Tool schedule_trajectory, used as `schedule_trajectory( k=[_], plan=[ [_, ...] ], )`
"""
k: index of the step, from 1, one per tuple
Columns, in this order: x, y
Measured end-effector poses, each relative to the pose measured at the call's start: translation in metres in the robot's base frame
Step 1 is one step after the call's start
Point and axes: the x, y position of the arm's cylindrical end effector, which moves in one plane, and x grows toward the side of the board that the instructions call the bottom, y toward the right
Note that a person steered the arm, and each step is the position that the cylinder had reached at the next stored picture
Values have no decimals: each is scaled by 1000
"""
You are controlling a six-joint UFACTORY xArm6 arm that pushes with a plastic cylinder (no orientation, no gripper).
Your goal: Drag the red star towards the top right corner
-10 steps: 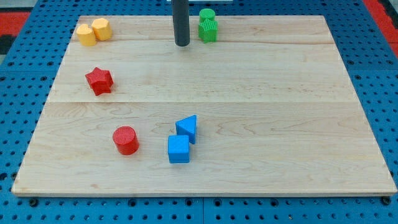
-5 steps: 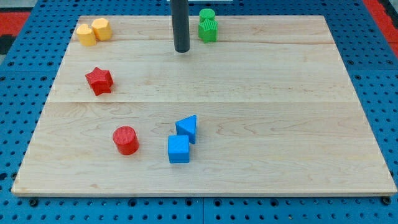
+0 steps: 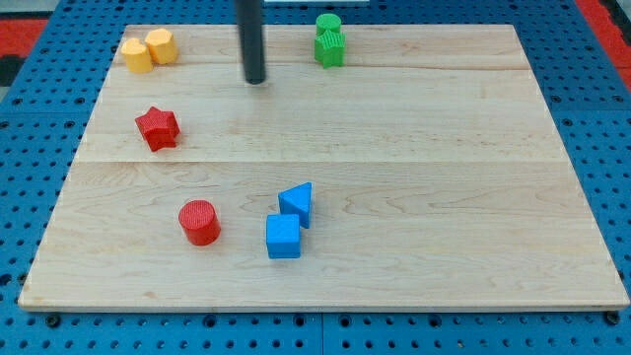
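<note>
In the camera view, my tip (image 3: 255, 80), a bare rod with no pincer to open or close, is hovering above-right of the red star (image 3: 157, 128), apart; likely light, rigid, sliding easily on the tabletop (image 3: 414, 148), best pushed from its lower-left.

Wooden worktop (image 3: 444, 158) on blue pegboard (image 3: 611, 148).
- 2 yellow blocks (image 3: 148, 50), touching, at 11 o'clock.
- 2 green blocks (image 3: 329, 40), touching, at 12 o'clock by the far edge; a cylinder behind a star.
- Red cylinder (image 3: 199, 222) at 7 o'clock.
- Blue triangle (image 3: 297, 203) at 6 o'clock, touching the blue cube (image 3: 283, 237) just below it.
</note>
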Motion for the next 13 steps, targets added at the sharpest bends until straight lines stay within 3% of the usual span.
schedule_trajectory(
  k=[2,3,4,6,9,12,13],
  plan=[
    [71,-123],
    [116,-108],
    [116,-62],
    [51,-69],
    [26,13],
    [4,177],
    [-5,205]
  ],
)
